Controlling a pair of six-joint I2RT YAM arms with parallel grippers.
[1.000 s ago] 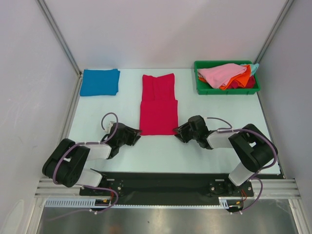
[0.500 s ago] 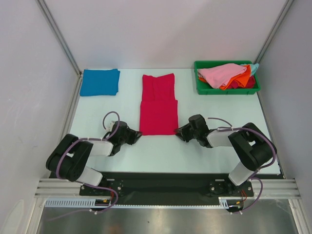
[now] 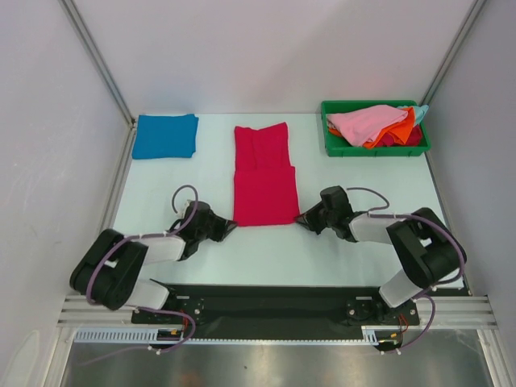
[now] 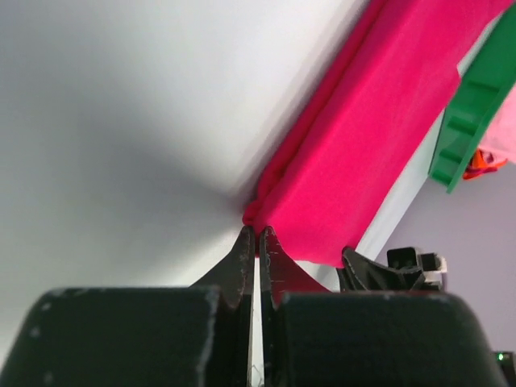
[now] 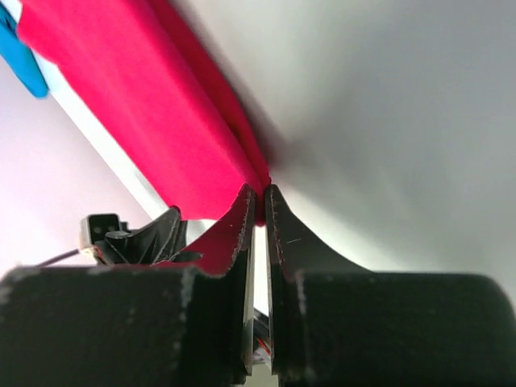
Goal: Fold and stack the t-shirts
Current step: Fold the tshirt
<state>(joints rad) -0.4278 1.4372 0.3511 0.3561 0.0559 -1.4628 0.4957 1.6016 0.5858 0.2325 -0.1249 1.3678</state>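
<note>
— Two corners, two tools: where do we stand?

— We are at the grasp for a short pull. The crimson t-shirt (image 3: 262,177) lies flat as a long strip in the middle of the tabletop (image 3: 266,250), its sides already folded in and its near hem toward us. Our left tool (image 3: 232,228) is pinched shut on the near left corner, and our right tool (image 3: 299,220) is pinched on the near right corner. In both wrist views the fingers meet with red cloth right at their tips.

— So what does the next move ask of us?

— We judge it is to keep both corners low and draw the near hem a little toward us. We need to keep the two tools level and evenly spaced so the strip does not skew. The pinch looks shallow, so we think a gentle pull is wise, or the thin cloth may slip out.

— And after that?

— We see the blue t-shirt (image 3: 165,135) folded at the far left, which is likely where our stack goes. More loose t-shirts (image 3: 367,122) wait in the green bin (image 3: 332,147) at the far right.
</note>
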